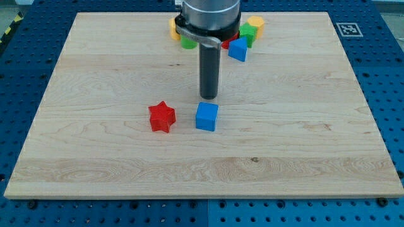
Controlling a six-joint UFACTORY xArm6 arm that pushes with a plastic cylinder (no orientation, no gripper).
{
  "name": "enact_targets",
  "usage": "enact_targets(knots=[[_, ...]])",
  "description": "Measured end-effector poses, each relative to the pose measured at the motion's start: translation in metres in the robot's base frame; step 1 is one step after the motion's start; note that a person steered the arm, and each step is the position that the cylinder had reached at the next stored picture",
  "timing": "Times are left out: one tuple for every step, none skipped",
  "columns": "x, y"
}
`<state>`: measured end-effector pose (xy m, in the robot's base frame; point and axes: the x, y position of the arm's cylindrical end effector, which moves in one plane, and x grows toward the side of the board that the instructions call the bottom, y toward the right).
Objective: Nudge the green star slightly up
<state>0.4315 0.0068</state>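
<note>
My tip rests on the board near its middle, just above a blue cube and up and to the right of a red star. Two green blocks sit in the cluster at the view's top. One is right of the arm, between a yellow block and a blue block. The other is left of the arm, mostly hidden. I cannot tell which one is the star. The tip is far below both.
A yellow block sits at the cluster's left, and a sliver of a red block shows beside the arm. The arm's body hides the cluster's middle. The wooden board lies on a blue perforated table.
</note>
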Motion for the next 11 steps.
enact_targets(knots=[[-0.004,0.000],[0.004,-0.004],[-0.006,-0.024],[-0.036,-0.054],[-0.051,-0.054],[-0.052,-0.026],[-0.057,0.001],[-0.054,0.042],[-0.044,0.084],[-0.060,0.095],[-0.110,0.096]])
